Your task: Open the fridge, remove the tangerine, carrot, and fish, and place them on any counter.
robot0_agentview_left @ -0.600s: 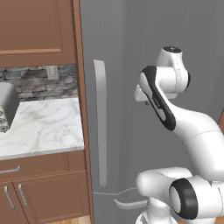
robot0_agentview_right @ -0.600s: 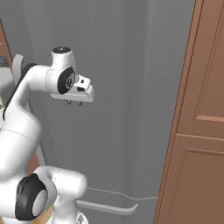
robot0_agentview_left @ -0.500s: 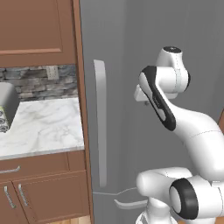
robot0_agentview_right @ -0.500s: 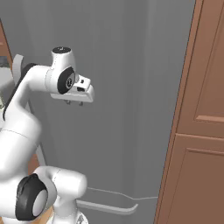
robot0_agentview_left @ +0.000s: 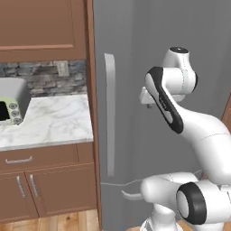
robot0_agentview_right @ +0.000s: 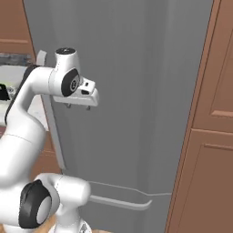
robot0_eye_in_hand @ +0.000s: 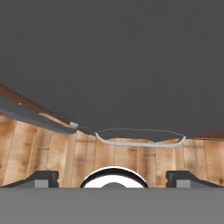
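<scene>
The grey fridge [robot0_agentview_left: 131, 49] [robot0_agentview_right: 136, 68] stands shut, its long pale handle [robot0_agentview_left: 109, 113] [robot0_agentview_right: 57, 145] running down the door's left side. The tangerine, carrot and fish are hidden behind the door. My gripper [robot0_agentview_right: 78, 107] [robot0_agentview_left: 148, 104] hangs in front of the door at mid height, right of the handle and clear of it, pointing down. It is open and holds nothing. The hand view looks down the fridge door [robot0_eye_in_hand: 113, 52] to the floor, with my gripper [robot0_eye_in_hand: 113, 177] spread wide. The white marble counter [robot0_agentview_left: 49, 119] lies left of the fridge.
A toaster oven [robot0_agentview_left: 11, 106] sits on the counter's left end, with brown drawers and doors [robot0_agentview_left: 45, 180] below and an upper cabinet [robot0_agentview_left: 40, 22] above. A tall wooden cabinet [robot0_agentview_right: 209, 113] stands close on the fridge's right. Wooden floor [robot0_eye_in_hand: 43, 153] lies below.
</scene>
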You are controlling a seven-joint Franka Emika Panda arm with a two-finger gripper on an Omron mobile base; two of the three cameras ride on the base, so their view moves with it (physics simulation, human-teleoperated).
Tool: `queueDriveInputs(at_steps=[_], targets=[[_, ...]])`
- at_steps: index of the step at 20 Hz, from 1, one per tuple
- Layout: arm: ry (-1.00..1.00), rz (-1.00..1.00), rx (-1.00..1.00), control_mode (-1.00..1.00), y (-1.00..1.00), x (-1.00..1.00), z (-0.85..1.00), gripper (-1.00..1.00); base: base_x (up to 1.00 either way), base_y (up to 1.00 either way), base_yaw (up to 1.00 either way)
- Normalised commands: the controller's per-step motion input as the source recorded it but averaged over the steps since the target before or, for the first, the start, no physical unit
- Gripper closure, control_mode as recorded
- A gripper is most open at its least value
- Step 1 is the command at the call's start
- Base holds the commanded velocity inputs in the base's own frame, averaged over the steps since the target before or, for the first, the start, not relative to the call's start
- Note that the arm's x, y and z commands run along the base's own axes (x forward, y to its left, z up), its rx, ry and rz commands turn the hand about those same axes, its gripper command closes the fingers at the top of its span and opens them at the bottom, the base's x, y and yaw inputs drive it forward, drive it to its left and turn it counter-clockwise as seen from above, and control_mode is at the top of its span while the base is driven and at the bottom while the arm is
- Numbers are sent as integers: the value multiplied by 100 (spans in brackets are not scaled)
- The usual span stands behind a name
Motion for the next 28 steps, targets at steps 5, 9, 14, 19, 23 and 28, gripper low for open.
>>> queueDriveInputs(at_steps=[5, 9, 14, 19, 23, 28], targets=[[0, 0, 0, 100, 0, 0, 0, -100, -12, 81, 5], [0, 0, 0, 100, 0, 0, 0, -100, -36, 59, 3], [0, 0, 0, 100, 0, 0, 0, -100, -58, 7, 0], [0, 0, 0, 100, 0, 0, 0, -100, -49, 0, 0], [0, 0, 0, 100, 0, 0, 0, -100, 0, 0, 0], [0, 0, 0, 100, 0, 0, 0, -100, 0, -6, 0]])
